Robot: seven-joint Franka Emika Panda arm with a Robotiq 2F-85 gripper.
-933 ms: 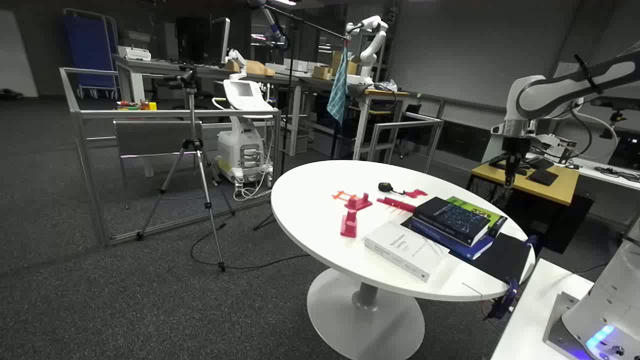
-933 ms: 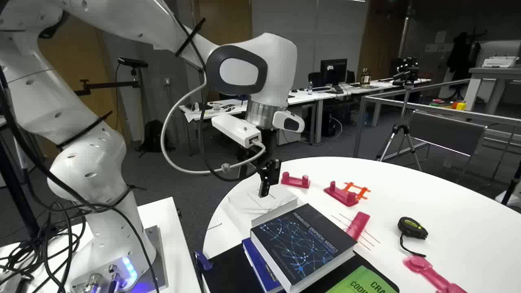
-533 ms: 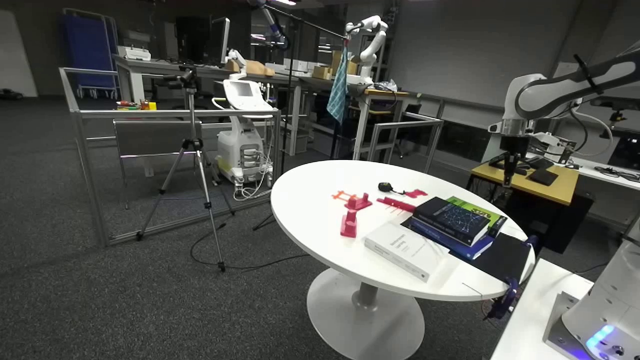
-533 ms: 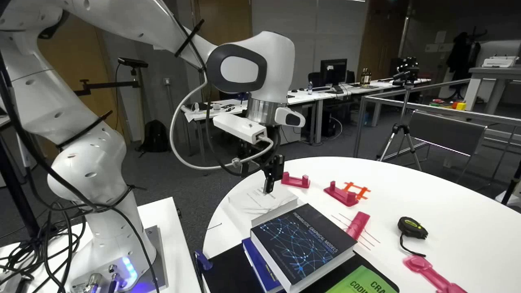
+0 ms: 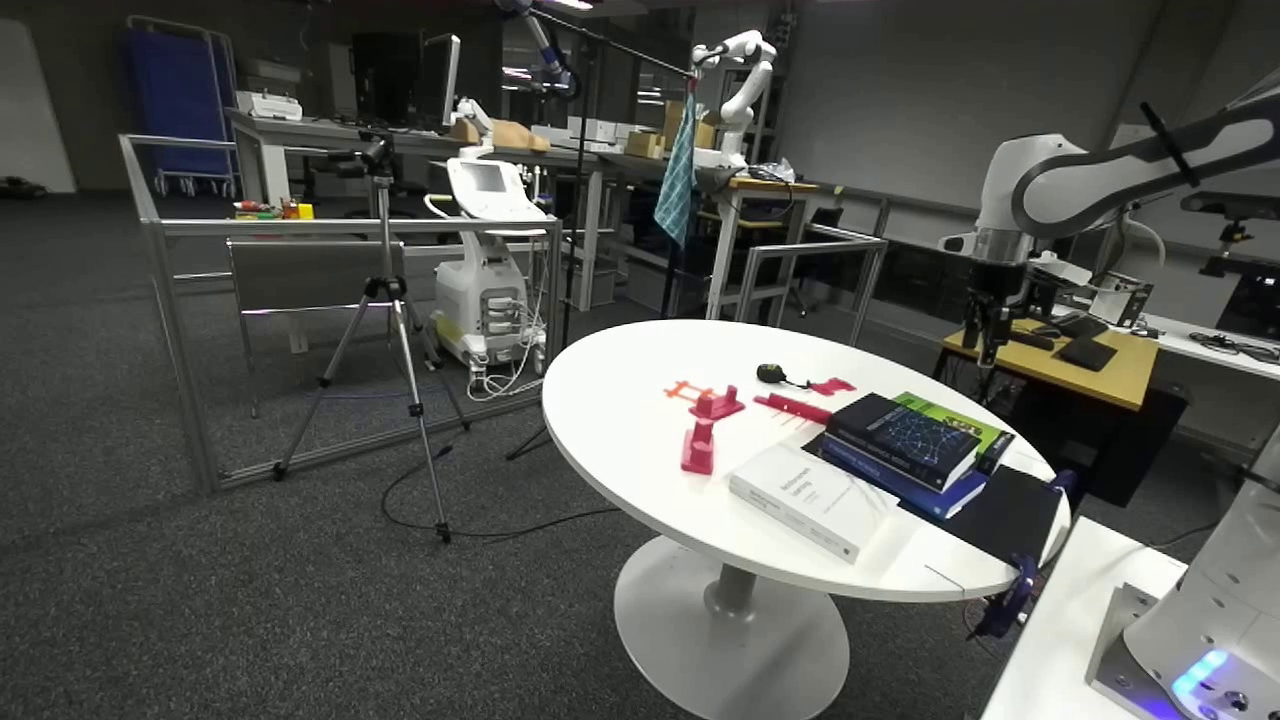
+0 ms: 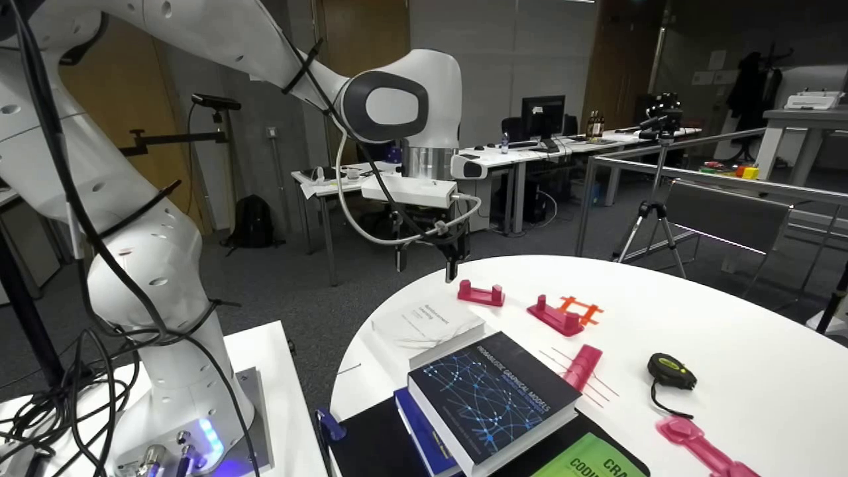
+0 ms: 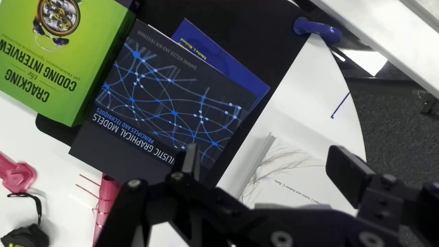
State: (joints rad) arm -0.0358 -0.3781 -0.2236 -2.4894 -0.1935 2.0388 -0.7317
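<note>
My gripper (image 7: 269, 166) stands open, its two fingers wide apart with nothing between them. In both exterior views the gripper (image 6: 426, 266) hangs in the air, fingers down, apart from everything on the table. Below it in the wrist view lies a white book (image 7: 291, 181), partly covered by the gripper's body. Beside that book a dark book (image 6: 493, 397) with a blue network pattern rests on a blue book (image 7: 226, 65). A green book (image 7: 61, 61) lies against the dark one, all three on a black sheet (image 7: 267, 31).
On the round white table (image 5: 620, 370) are pink brackets (image 6: 481, 296), an orange frame (image 6: 582, 310), a pink tube (image 6: 583, 368) with thin rods, a black tape measure (image 6: 671, 371) and another pink part (image 6: 705, 447). A purple clamp (image 7: 317, 29) grips the table's edge.
The gripper has risen and turned, so both fingers now show separately in the exterior views. In an exterior view it has shifted left. Books and table objects have stayed put.
</note>
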